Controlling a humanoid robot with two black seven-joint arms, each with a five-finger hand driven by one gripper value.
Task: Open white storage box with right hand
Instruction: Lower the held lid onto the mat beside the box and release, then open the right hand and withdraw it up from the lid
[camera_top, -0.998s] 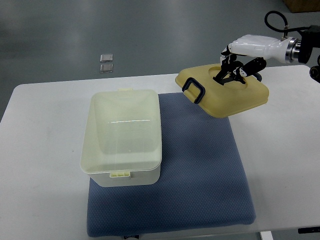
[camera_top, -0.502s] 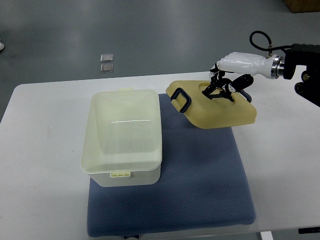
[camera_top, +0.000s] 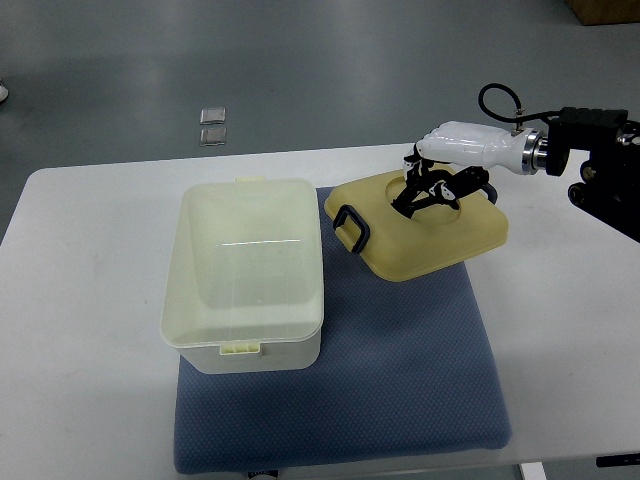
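The white storage box (camera_top: 247, 275) stands lidless on the left part of the blue mat (camera_top: 400, 360), its inside showing. Its cream lid (camera_top: 420, 235), with a dark blue latch handle (camera_top: 352, 227) at its left end, lies tilted over the mat's far right corner. My right hand (camera_top: 432, 186) comes in from the right edge, white shell and black fingers curled into the lid's central grip recess. The left arm does not show.
A white table (camera_top: 80, 350) carries the mat. Beyond its far edge two small square tiles (camera_top: 212, 126) lie on the grey floor. The right arm's black wrist and cable (camera_top: 590, 160) hang over the table's far right corner.
My right hand has carried the lid leftward and down, from above the table's far right to low over the mat's far right corner. The box has not moved.
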